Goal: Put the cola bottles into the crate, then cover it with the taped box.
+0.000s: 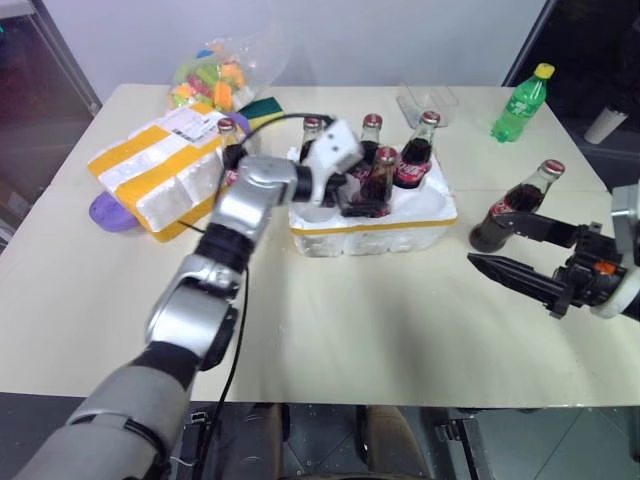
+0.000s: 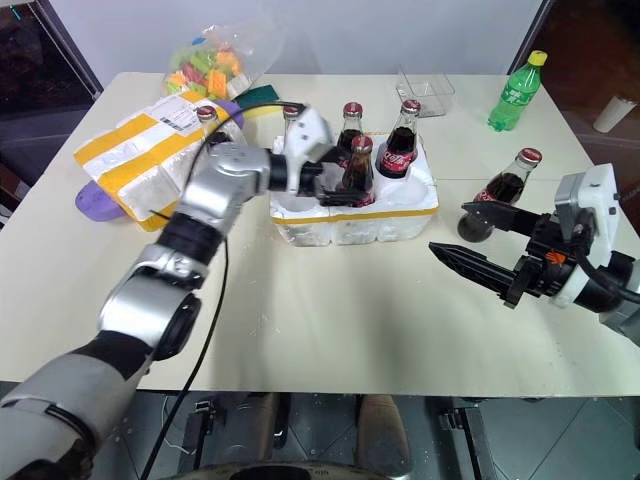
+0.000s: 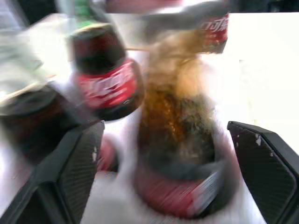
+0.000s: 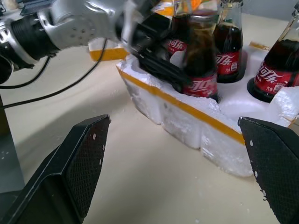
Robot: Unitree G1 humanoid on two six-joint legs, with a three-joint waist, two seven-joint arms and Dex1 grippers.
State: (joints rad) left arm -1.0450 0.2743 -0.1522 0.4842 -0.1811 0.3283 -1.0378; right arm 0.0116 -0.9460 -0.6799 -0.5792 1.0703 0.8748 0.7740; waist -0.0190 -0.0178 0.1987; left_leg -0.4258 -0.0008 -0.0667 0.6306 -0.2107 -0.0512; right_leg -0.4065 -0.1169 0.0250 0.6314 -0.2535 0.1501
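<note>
The crate [image 1: 400, 232], a low white foam tray with a yellow band, sits mid-table with several cola bottles standing in it. My left gripper [image 1: 362, 197] is open. Its fingers [image 3: 70, 163] flank the front bottle [image 3: 180, 140] with gaps on both sides. Another cola bottle [image 1: 520, 200] stands on the table right of the crate, beside my open right gripper [image 2: 450, 230], whose upper finger lies across its lower body. One more bottle [image 1: 228, 130] stands behind my left arm next to the taped box [image 1: 150, 170], which lies at the left.
At the back right stands a green plastic bottle [image 1: 522, 100]. A clear plastic container [image 1: 428, 100] and a bag of colourful items [image 1: 215, 78] lie along the far edge. A purple object [image 1: 112, 212] pokes out under the taped box. Open tabletop lies in front of the crate.
</note>
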